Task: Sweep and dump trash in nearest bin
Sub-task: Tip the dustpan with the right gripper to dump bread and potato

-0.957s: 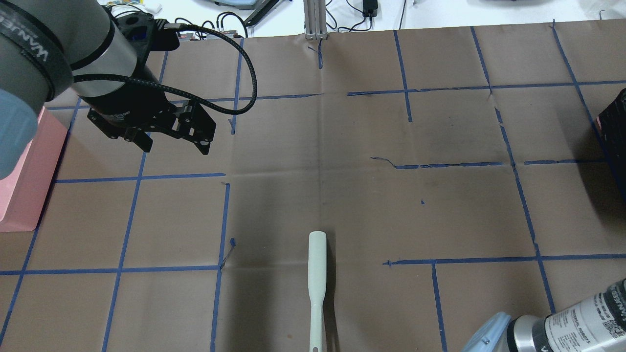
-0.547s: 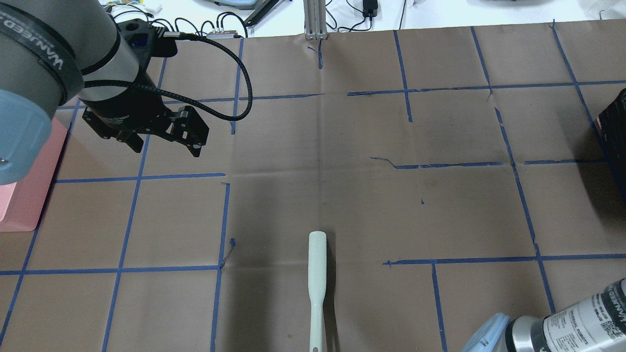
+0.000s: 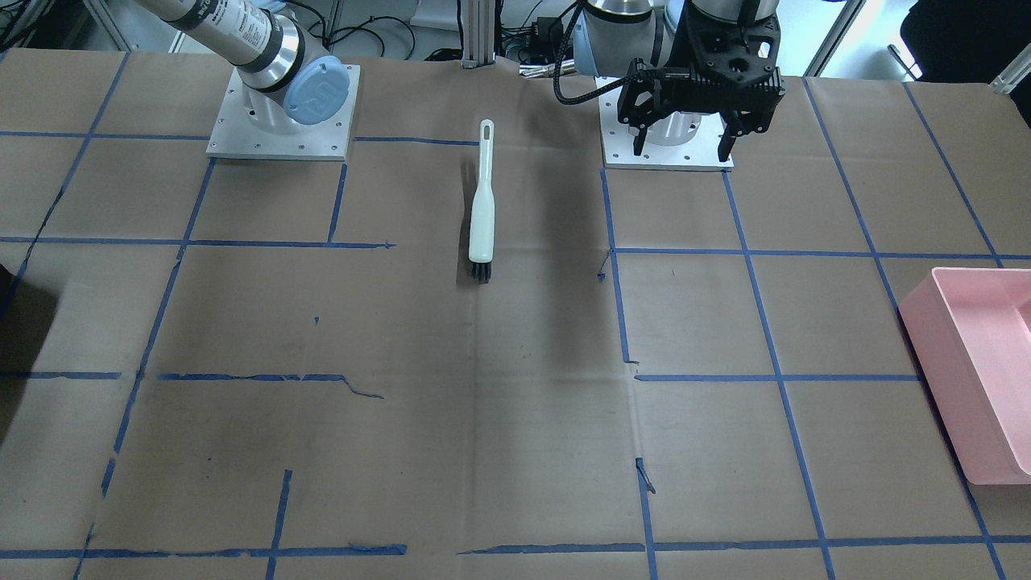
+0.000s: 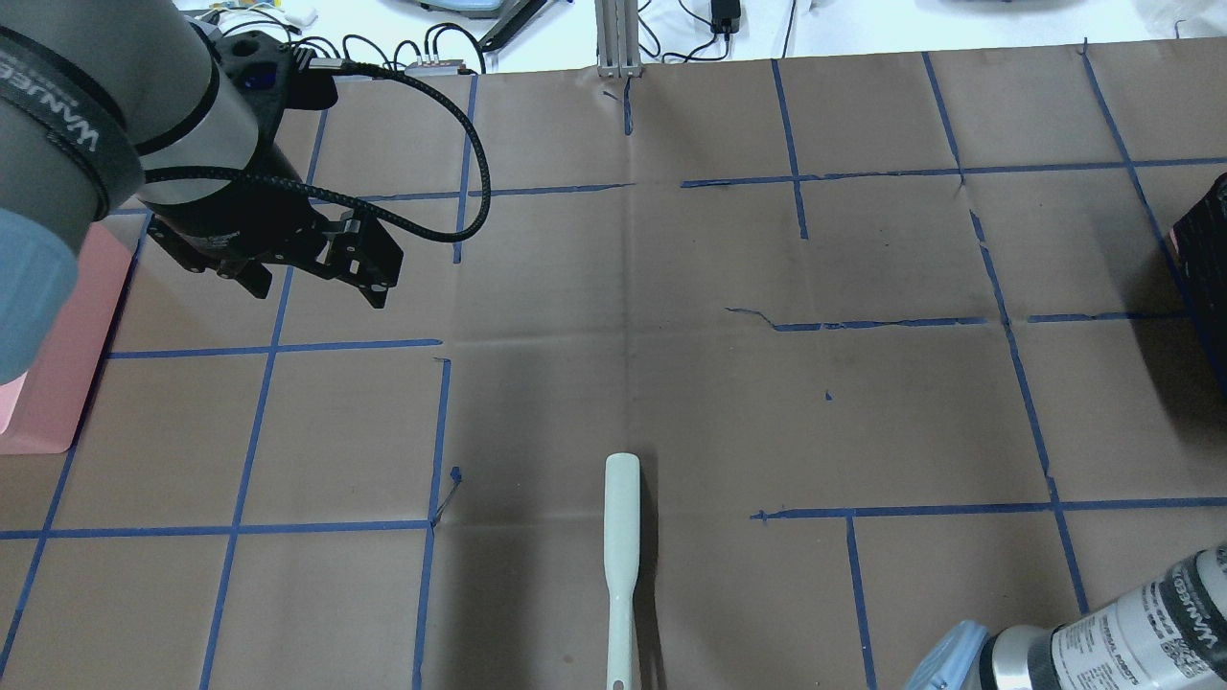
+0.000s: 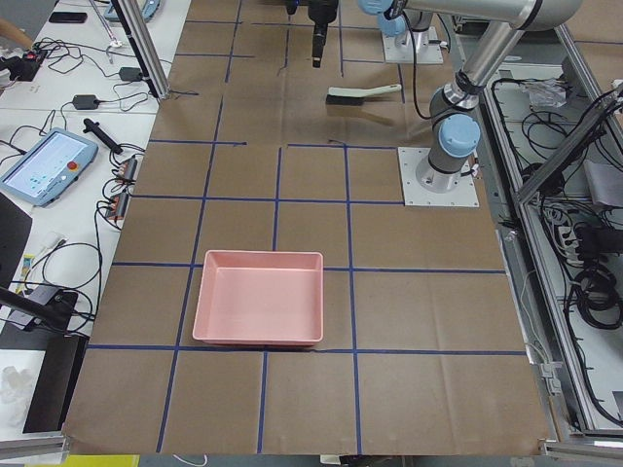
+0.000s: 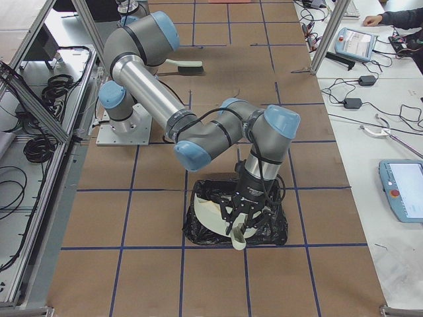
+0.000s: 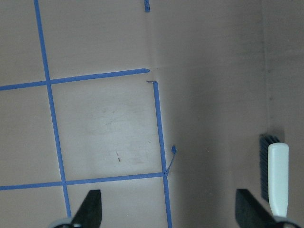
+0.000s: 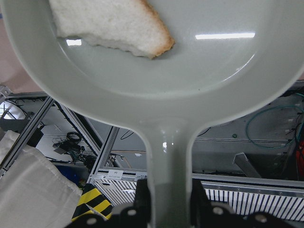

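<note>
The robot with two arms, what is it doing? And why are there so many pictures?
These are two robot arms at a brown table. Cameras film them from above, from across, from both ends, and from each wrist. The left gripper hangs open over the table and holds nothing. The right gripper grips a pale dustpan with a bread slice in it, over a black bin. A brush lies on the table. A pink bin sits at the robot's left end.
</note>
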